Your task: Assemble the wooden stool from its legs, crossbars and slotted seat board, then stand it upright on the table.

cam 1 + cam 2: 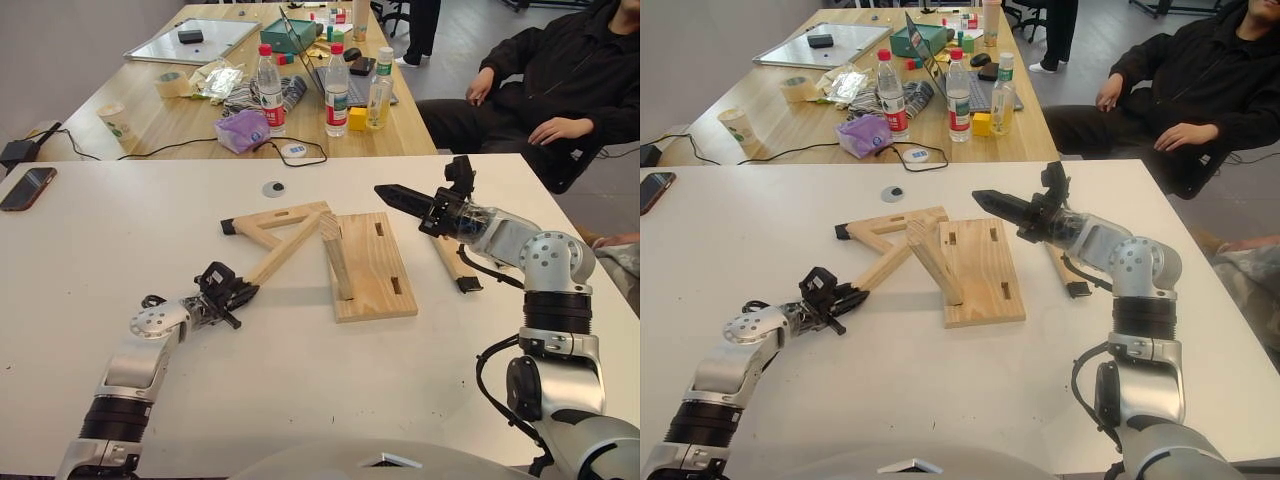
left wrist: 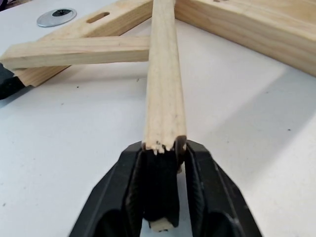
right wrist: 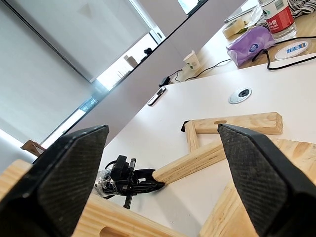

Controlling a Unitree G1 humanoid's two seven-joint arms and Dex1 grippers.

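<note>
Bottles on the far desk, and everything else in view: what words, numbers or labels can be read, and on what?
Left water bottle, right water bottle: label print too small to read.
Paper cup: green marks, blurred.
Seat board: no print.
Wooden bar in the left tool: no print.
So no text can be quoted.

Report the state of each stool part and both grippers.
left gripper, jaws shut on the wooden bar
right gripper, jaws open, empty
wooden bar, lying on the table, one end gripped
seat board, lying flat, slots up
loose leg, lying flat beside the seat board
</note>
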